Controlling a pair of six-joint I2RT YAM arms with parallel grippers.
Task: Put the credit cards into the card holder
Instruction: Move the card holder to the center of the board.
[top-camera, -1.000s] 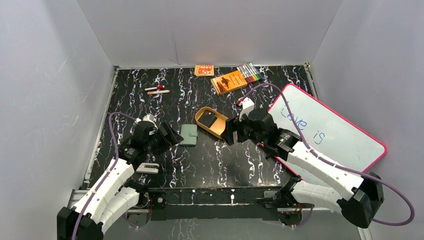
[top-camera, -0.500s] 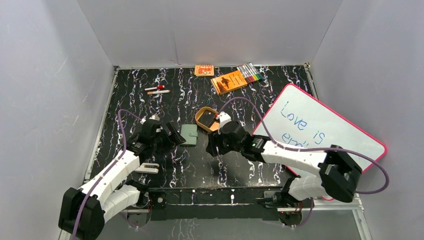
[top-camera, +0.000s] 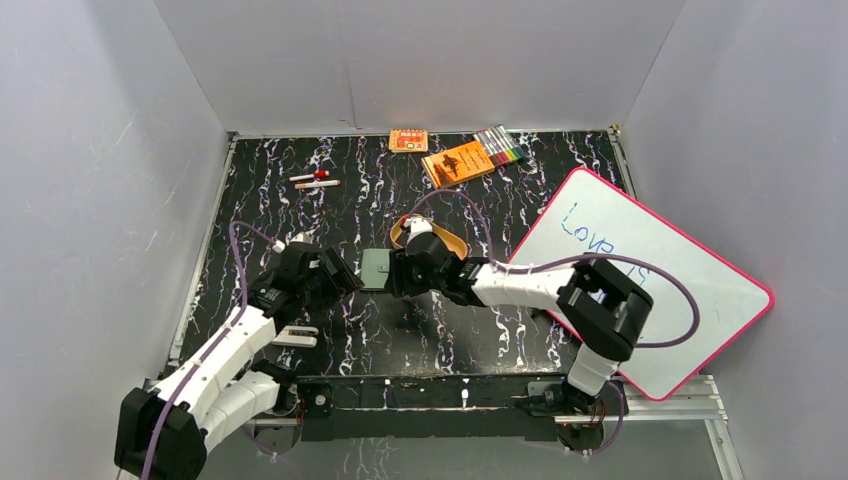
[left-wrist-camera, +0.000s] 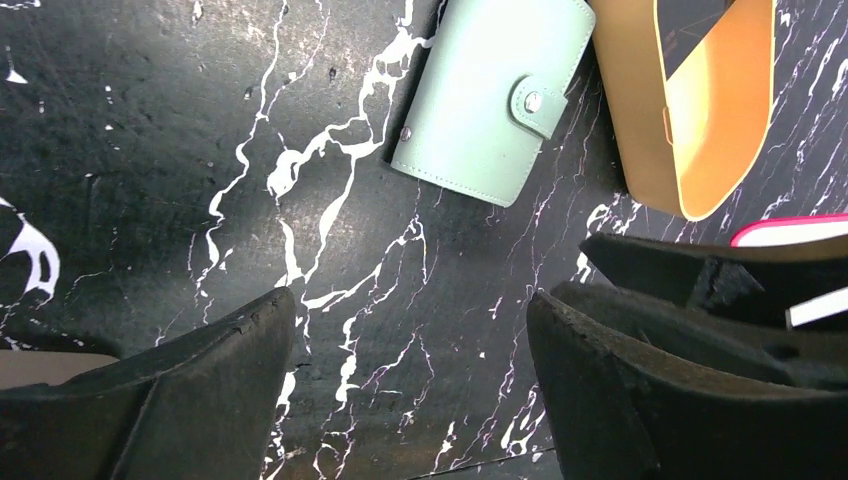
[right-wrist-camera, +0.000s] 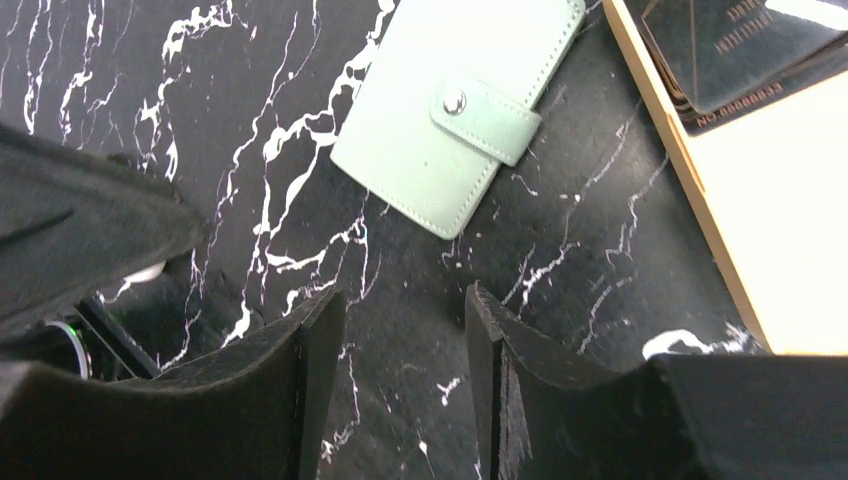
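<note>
The card holder (right-wrist-camera: 440, 120) lies snapped shut; left gripper (left-wrist-camera: 405, 310) fingers spread wide near it; right gripper (right-wrist-camera: 405, 295) fingers narrowly parted, both empty.

card holder (right-wrist-camera: 410, 130) snapped shut, credit cards (right-wrist-camera: 740, 50) stacked

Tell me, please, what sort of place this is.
Probably a lab robot test booth: plain grey walls enclose a black marbled table, a left arm and right arm stand at its near edge, and a whiteboard lies there.
</note>
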